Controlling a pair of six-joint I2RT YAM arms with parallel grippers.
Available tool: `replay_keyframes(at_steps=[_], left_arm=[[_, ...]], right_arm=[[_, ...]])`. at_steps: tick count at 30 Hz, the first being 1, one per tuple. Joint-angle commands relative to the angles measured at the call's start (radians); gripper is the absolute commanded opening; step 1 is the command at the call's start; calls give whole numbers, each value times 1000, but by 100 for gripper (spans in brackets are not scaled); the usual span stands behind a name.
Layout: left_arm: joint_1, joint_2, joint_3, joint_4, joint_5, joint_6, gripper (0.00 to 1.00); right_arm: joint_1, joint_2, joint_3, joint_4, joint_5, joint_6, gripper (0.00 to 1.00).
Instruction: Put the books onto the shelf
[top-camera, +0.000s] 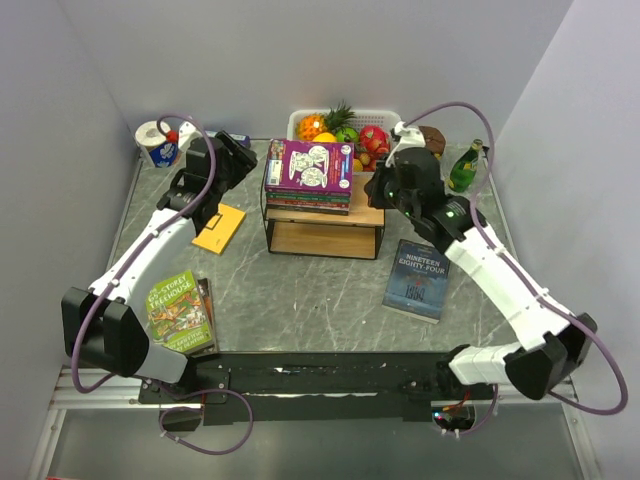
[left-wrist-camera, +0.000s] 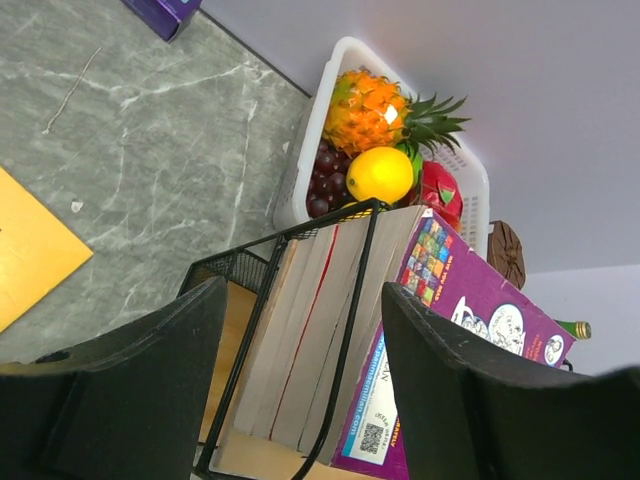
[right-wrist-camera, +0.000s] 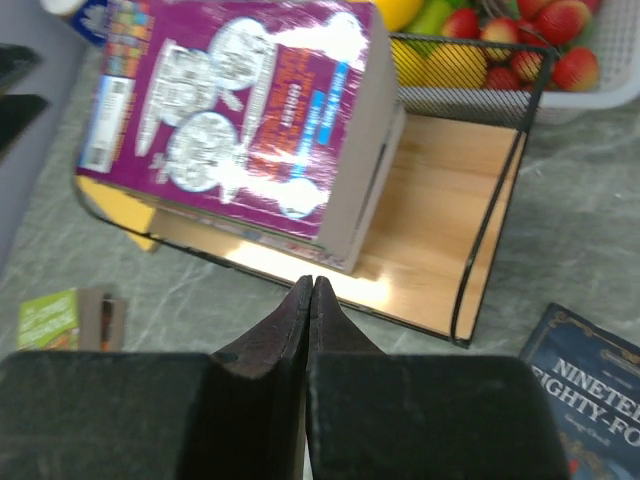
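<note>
Top external view: shelf (top-camera: 325, 215) at centre of table (top-camera: 300, 300), fruit basket (top-camera: 340, 125) just behind.
Shelved: stack of books (top-camera: 308, 202) lying flat on top tier, purple book (top-camera: 308, 165) uppermost; red and green edges beneath; exact count not legible.
Lower tier: no book seen on it.
Outstanding, left side: yellow book (top-camera: 220, 228) on table just beside shelf; Treehouse book (top-camera: 178, 308) near left arm base, lying on brown book (top-camera: 207, 298).
Outstanding, right side: blue book (top-camera: 415, 278) flat on table, in front of shelf's right end.
Left gripper (top-camera: 232, 160): released, nothing between the fingers; at shelf's left end, looking along the stack's page edges.
Right gripper (top-camera: 385, 188): clenched on nothing, fingers pressed together; above shelf's right end, apart from the stack.
Progress: judged about half done; four books yet to be shelved.
Remaining room: part of top board beside the stack, plus lower tier.
Likely next pick: yellow book, nearest the released claw.
</note>
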Motion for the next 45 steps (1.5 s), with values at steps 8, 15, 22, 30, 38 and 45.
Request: replay_keyframes(at_steps=[8,15,22,30,38,45], left_arm=[[58,-121,-34,-181,-126,-30,70],[110,-297,-206,-452,-272,-84,98],[449,-369,-445,-498,13,-23,96],[578,-327,-475,-680,-1,-85,96],[595,-417,-542,-680,-34,-162,96],[685,-279,-508,-768,-156,-259,91]], right_arm=[[5,-35,-89,39,-8,-5,0],[123,-323,-459,297,-154,4,7],[316,-297,-582,348,-152,38,41],[479,-228,-729,618,-200,157,64],[624,51,-489,568,-159,142,73],[663,71,-450,552,-139,167,72]])
